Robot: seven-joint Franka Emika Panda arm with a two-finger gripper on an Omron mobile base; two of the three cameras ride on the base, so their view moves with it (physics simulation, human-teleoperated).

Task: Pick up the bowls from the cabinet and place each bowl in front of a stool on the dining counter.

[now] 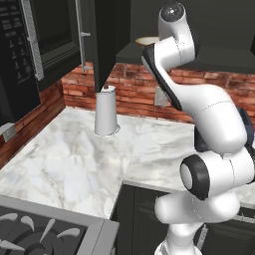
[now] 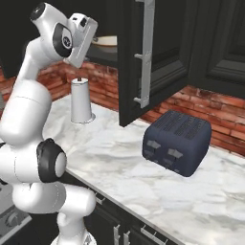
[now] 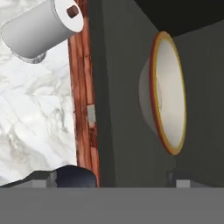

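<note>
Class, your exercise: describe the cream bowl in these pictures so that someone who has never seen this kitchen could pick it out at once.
Start at the open black wall cabinet above the marble worktop, behind the brick backsplash line. On its dark shelf sits the cream bowl, straight ahead of the open gripper. It is wide and shallow with a tan rim, unlike the tall white paper towel roll on the worktop below.

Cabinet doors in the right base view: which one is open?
The left door with the long silver bar handle, swung out over the worktop; the door to its right is shut.
</note>
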